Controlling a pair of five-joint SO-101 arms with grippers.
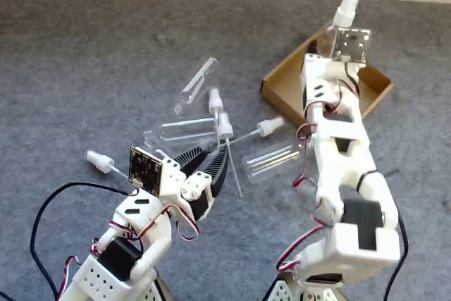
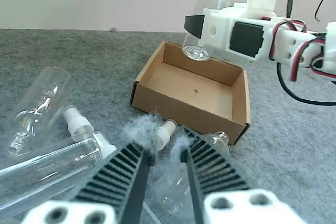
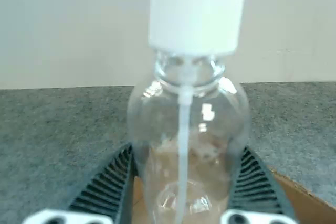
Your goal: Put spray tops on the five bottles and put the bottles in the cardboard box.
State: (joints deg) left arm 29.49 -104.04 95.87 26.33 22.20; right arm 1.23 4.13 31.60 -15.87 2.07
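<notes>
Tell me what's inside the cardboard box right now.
The cardboard box floor looks bare. The right gripper holds a capped bottle above it. The far corner behind that bottle is covered.

1. We count four clear bottles (image 1: 182,132): three lying on the worktop (image 1: 84,54) and one held up over it.
2. We count five white spray tops (image 1: 270,127): one sits on the raised bottle (image 1: 337,27), and four show bare tubes.
3. We see one cardboard box (image 1: 285,89).
4. We see two robot arms (image 1: 338,153).
</notes>
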